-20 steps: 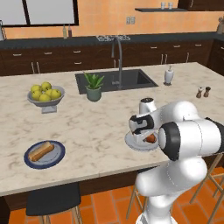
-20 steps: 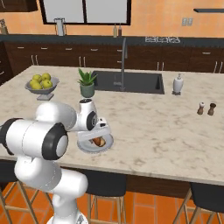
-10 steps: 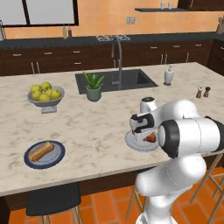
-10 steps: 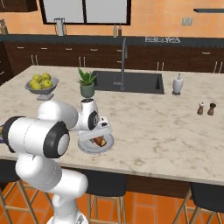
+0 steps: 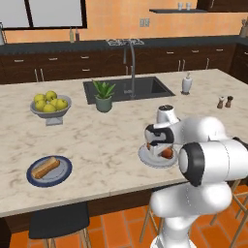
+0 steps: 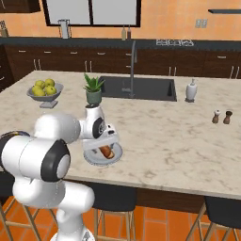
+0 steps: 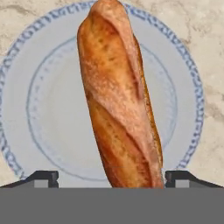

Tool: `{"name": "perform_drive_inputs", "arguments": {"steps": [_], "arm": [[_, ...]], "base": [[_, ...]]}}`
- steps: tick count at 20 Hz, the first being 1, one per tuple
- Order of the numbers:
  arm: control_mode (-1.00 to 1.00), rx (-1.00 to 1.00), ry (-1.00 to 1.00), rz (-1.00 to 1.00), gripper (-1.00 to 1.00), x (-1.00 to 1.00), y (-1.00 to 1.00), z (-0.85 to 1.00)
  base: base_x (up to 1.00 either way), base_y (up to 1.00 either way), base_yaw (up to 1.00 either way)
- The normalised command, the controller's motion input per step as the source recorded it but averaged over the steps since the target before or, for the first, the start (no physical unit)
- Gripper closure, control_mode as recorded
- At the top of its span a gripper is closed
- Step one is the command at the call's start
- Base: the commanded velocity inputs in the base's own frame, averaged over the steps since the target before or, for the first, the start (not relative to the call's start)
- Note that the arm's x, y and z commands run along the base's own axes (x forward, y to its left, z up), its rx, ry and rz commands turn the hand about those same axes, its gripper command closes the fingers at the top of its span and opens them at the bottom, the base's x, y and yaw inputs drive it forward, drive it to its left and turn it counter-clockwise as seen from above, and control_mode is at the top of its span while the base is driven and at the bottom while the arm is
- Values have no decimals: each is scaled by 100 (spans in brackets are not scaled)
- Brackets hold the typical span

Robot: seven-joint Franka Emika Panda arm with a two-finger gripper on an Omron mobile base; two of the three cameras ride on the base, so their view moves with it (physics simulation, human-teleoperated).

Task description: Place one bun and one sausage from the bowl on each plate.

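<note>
On near plate [image 7: 39, 105]: 1 bun [image 7: 118, 100].

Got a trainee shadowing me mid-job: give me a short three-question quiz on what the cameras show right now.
1. True or false: the bun lies over the near plate.
2. What stands closest to the sink? A) potted plant B) fruit bowl C) pepper shaker
3. Fill in: the far plate by the island's left end carries a ____ and, it seems, a sausage.

Key: 1 true; 2 A; 3 bun.
</note>
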Motion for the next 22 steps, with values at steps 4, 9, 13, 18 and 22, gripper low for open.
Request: {"name": "perform_drive_inputs", "arguments": {"steps": [4,9,13,18,22], "arm": [[-100,0,-3,0,-100,-37,0,82],[-100,0,-1,0,-100,-68,0,93],[-100,0,-1,-2,-100,-81,8,79],[-100,1,-10,-2,-100,-79,2,33],[100,1,-7,0,-100,-44,1,0]], "base": [[0,0,0],[0,0,0],[0,0,0],[0,0,0],[-25,-1,0]]}}
